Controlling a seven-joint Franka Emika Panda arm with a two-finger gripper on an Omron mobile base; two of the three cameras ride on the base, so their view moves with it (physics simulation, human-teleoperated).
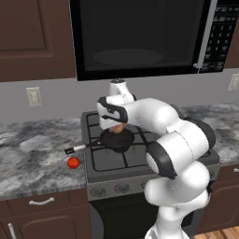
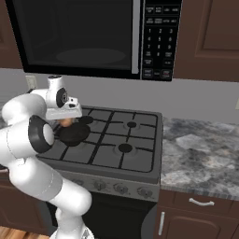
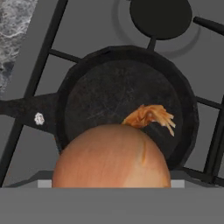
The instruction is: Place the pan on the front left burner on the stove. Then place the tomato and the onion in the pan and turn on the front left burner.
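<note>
A: Onion [image 3: 111, 155] first. Where did it sit?

B: In the gripper [image 1: 119, 128], above the pan [image 3: 124, 107]. The hand view had it bulking at the bottom, the pan's dark floor right beyond it. From the left base view only a tan sliver showed under the white hand, just over the pan.

A: Jaws?

B: Spread wide, and I judged them clamped on the onion, since it hung there with nothing under it. The finger tips themselves were hidden behind it.

A: How would it handle?

B: My guess: light, firm, round, with a dry papery skin that could slip or shed. The frayed orange tuft [image 3: 151, 117] at one end looked loose; no place to grip. Across the widest middle seemed best, which is about where it looked held. Being round, it would likely roll once let go, so a low release near the pan's centre seemed wise.

A: And the pan?

B: On the stove [image 2: 140, 163], on the grate toward its front left corner, over the front left burner as far as I could tell; the cap itself was hidden under it. Handle [image 1: 77, 149] pointed off the stove's left edge, its black tip over the counter [image 1: 32, 158].

A: Tomato [image 1: 73, 162]?

B: On the counter, just beside the stove's left edge near the front, below the handle tip. Not yet in the pan. Small, glossy, probably softer than the onion, so a gentler squeeze.

A: Knobs [image 1: 110, 189]?

B: In a row along the stove's front. I couldn't tell their settings.
</note>
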